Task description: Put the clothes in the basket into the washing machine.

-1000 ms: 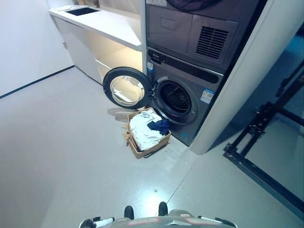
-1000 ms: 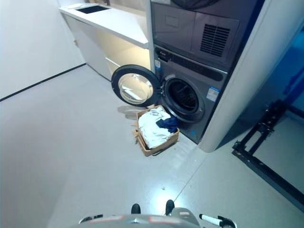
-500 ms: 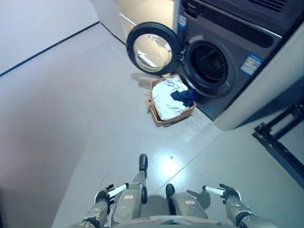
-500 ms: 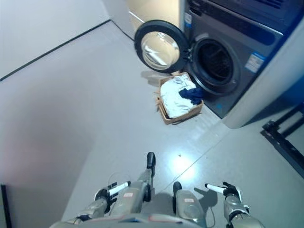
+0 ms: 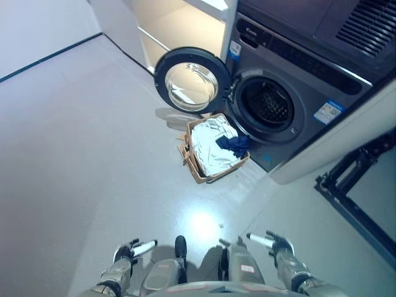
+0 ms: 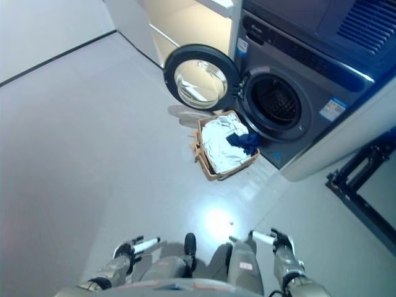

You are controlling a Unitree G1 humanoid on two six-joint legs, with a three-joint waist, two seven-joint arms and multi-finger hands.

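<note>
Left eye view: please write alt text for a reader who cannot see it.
A tan woven basket of white and dark blue clothes sits on the grey floor before a dark grey washing machine whose round door is open. Both robot hands, left hand and right hand, hang low, empty.

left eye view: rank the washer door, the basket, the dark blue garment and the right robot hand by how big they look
1. washer door
2. basket, close behind the door
3. right robot hand, nearer the camera
4. dark blue garment, though this last place is unsure
</note>
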